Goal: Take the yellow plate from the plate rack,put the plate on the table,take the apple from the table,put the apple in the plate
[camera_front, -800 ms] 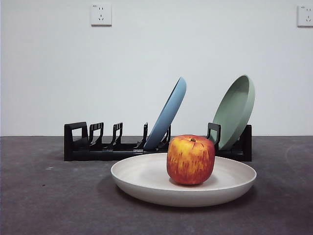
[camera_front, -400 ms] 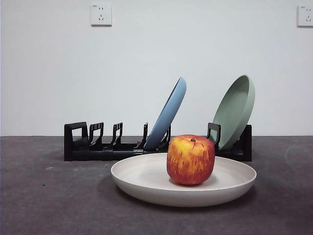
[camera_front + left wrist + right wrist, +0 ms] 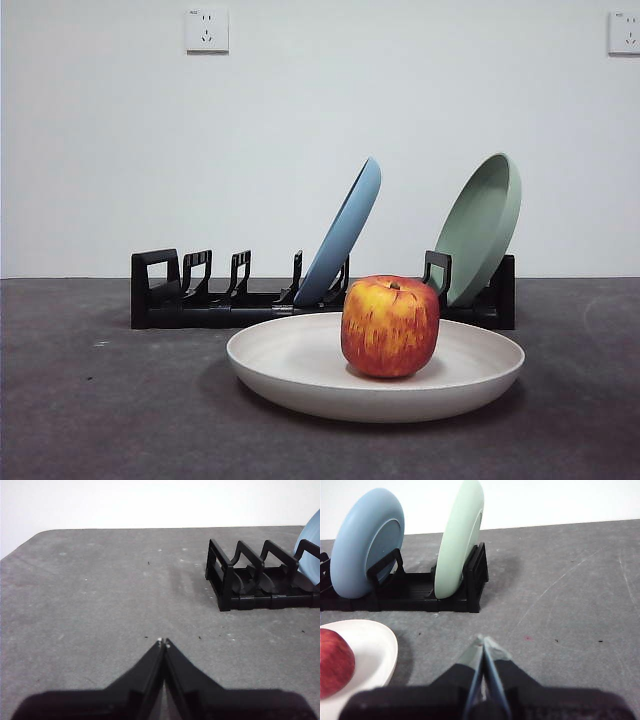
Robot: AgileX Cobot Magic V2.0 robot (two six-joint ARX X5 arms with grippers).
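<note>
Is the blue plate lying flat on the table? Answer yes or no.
No, the blue plate stands tilted in the plate rack.

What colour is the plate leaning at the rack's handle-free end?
Pale green, leaning in the plate rack; clearest in the front view.

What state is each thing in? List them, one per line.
yellow plate: flat on the table, holding the apple.
apple: upright in the plate, stem up.
blue plate: leaning in the plate rack.
green plate: leaning in the rack.
left gripper: shut, empty.
right gripper: shut, empty.
</note>
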